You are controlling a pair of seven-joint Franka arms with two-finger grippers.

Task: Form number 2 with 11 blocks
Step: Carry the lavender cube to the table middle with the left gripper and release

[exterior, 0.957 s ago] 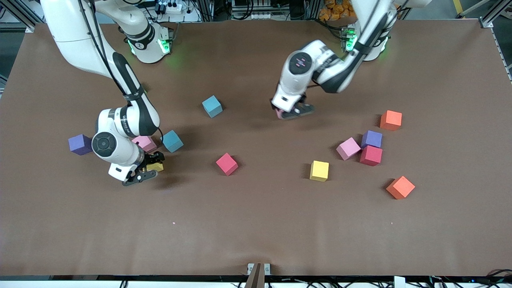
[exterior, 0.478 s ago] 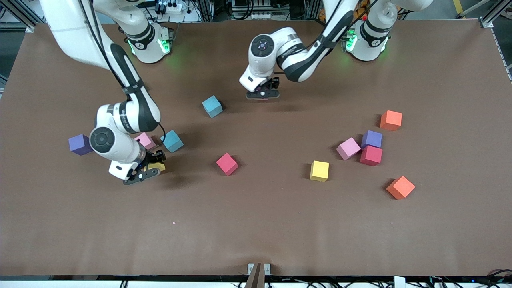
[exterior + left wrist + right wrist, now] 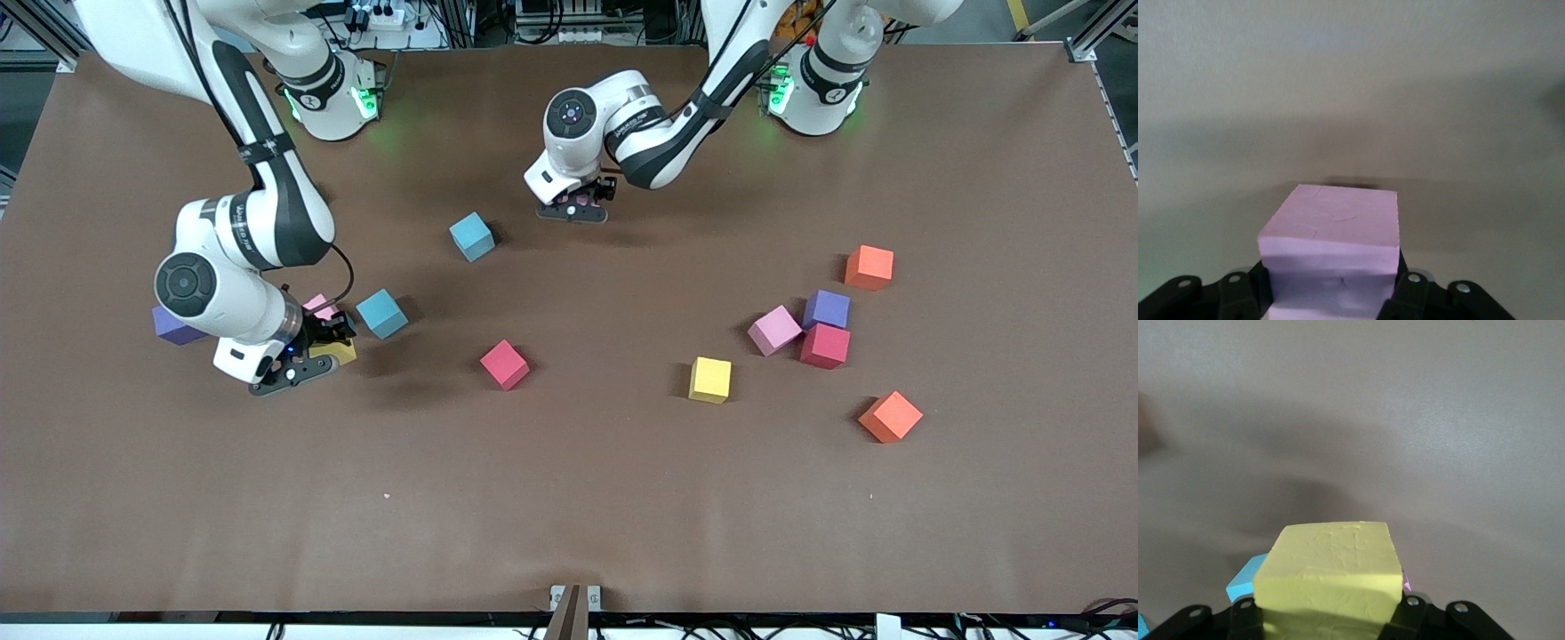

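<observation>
Since the earlier frames the right hand (image 3: 307, 356) has drawn up and toward the right arm's end of the surface (image 3: 569, 498) with a yellow block (image 3: 336, 352) pinched between its fingers, and the left hand (image 3: 576, 206) has swung from mid-surface toward the edge where the bases stand, carrying a pink block (image 3: 582, 201).

From the right arm's end: a purple block (image 3: 169, 327) shows partly under the right arm's wrist, with another pink block (image 3: 320, 308) and a light blue block (image 3: 382, 314) near the right hand. In the right wrist view the yellow block (image 3: 1328, 577) sits square in the fingers, flat top up.

A second light blue block (image 3: 471, 236) lies beside the left hand; a red block (image 3: 504, 364) sits nearer the camera, turned corner-on. The left wrist view shows the pink block (image 3: 1331, 257) clamped squarely.

Toward the left arm's end lie a yellow block (image 3: 710, 380), a pink (image 3: 773, 330), purple (image 3: 827, 308) and red (image 3: 824, 346) cluster touching, and two orange blocks (image 3: 869, 267) (image 3: 890, 416). The whole strip along the camera's edge is open.
</observation>
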